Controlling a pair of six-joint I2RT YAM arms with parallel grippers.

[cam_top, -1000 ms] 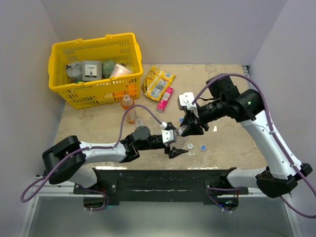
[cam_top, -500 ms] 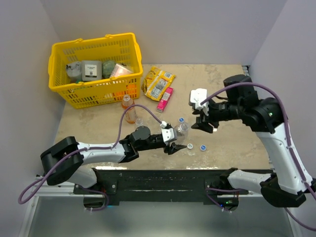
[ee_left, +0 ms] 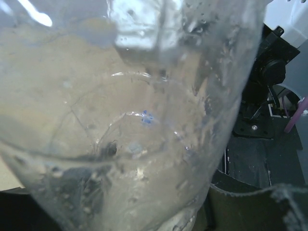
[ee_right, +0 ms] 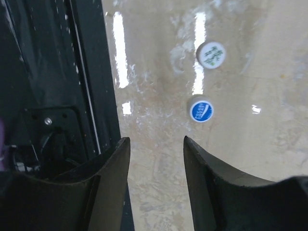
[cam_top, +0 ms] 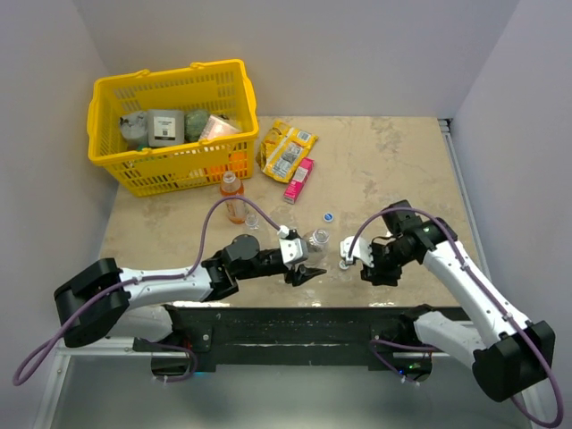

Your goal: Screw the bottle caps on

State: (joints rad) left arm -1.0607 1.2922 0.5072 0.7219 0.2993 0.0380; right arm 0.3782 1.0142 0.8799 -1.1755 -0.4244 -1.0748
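My left gripper [cam_top: 302, 260] is shut on a clear bottle [cam_top: 317, 239] near the table's front middle. That bottle [ee_left: 144, 120] fills the left wrist view and hides the fingers. My right gripper [ee_right: 156, 139] hangs open and empty low over the table by the front edge, also seen from above [cam_top: 375, 266]. Ahead of its fingertips lie a blue cap [ee_right: 201, 110] and a whitish cap with a green mark [ee_right: 211, 54]. Another blue cap [cam_top: 329, 215] lies behind the held bottle. An orange bottle [cam_top: 232, 198] and a second clear bottle [cam_top: 253, 220] stand to the left.
A yellow basket [cam_top: 107, 147] with several items sits at the back left. A yellow snack bag [cam_top: 288, 147] and a pink packet [cam_top: 299, 179] lie behind the bottles. The black front rail [ee_right: 53, 96] runs just in front of the right gripper.
My left gripper closed on the clear bottle and drew it slightly left. The right arm swung from mid-table down to the front edge, and its jaws opened.
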